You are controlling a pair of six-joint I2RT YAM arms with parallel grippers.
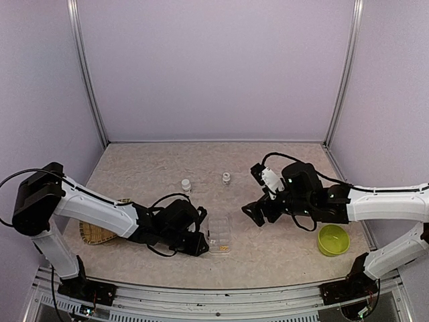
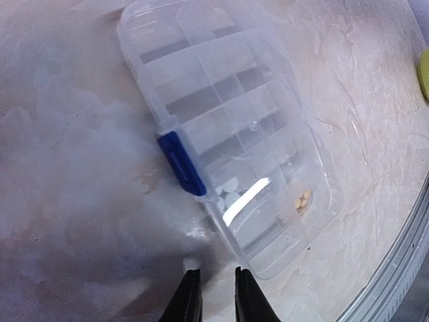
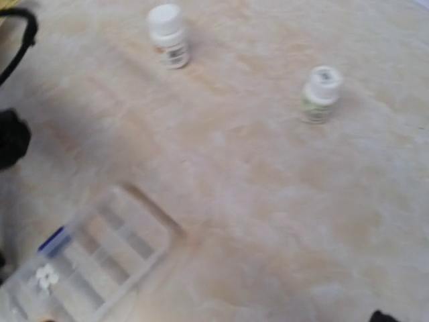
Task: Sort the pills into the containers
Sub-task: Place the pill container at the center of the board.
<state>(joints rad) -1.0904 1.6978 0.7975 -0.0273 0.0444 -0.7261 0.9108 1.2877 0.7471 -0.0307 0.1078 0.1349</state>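
While the left hand [image 2: 218, 296] hovers just beside the long side of the clear compartment box [image 2: 228, 134], its jaws stand only a crack apart with nothing between them. From where I stand the box lies close to the near edge of the tabletop [image 1: 147, 168], about midway along it, with its blue latch [image 2: 181, 163] facing that hand. A few orange-yellow pills [image 2: 303, 200] sit in a compartment toward the box's near end, and some white ones [image 2: 230, 200] lie in another beside the latch.

I'd judge freeing the latch is the job. The hand should come at it square, lift gently, and keep the light box from skating toward the metal rail [image 2: 395, 268] along the near edge.

The right hand [image 1: 258, 213] hangs above the tabletop to the right of the box. Its jaws look spread wide and empty, though that view is dim. The small bottles [image 1: 186, 184] stand farther back, well apart from the box, and the lime-green bowl [image 1: 333, 239] sits toward the near right corner. More tabletop and the back wall lie behind the box.
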